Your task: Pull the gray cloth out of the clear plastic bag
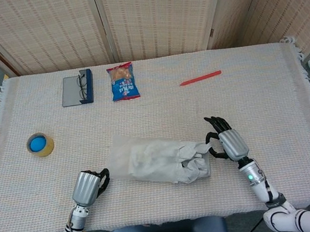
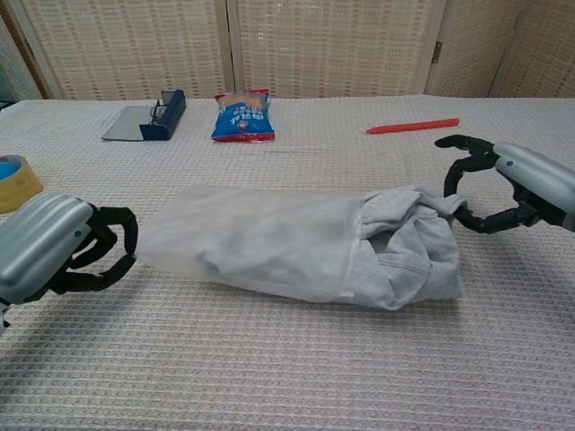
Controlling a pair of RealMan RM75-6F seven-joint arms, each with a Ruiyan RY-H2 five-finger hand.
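Observation:
The clear plastic bag (image 1: 143,158) (image 2: 252,238) lies flat at the table's near middle, with its mouth to the right. The gray cloth (image 1: 197,165) (image 2: 420,247) sticks partly out of that mouth in a crumpled heap, and the rest shows through the plastic. My right hand (image 1: 230,143) (image 2: 514,184) is just right of the heap and pinches a raised corner of the cloth between thumb and fingers. At the bag's closed left end, my left hand (image 1: 88,188) (image 2: 49,247) has its fingers curled around the edge of the plastic.
A blue snack packet (image 1: 122,82), a glasses case with spectacles (image 1: 77,89) and a red pen (image 1: 200,78) lie along the far side. A roll of tape (image 1: 40,144) sits at the left. The woven table cover (image 1: 268,107) reaches every edge.

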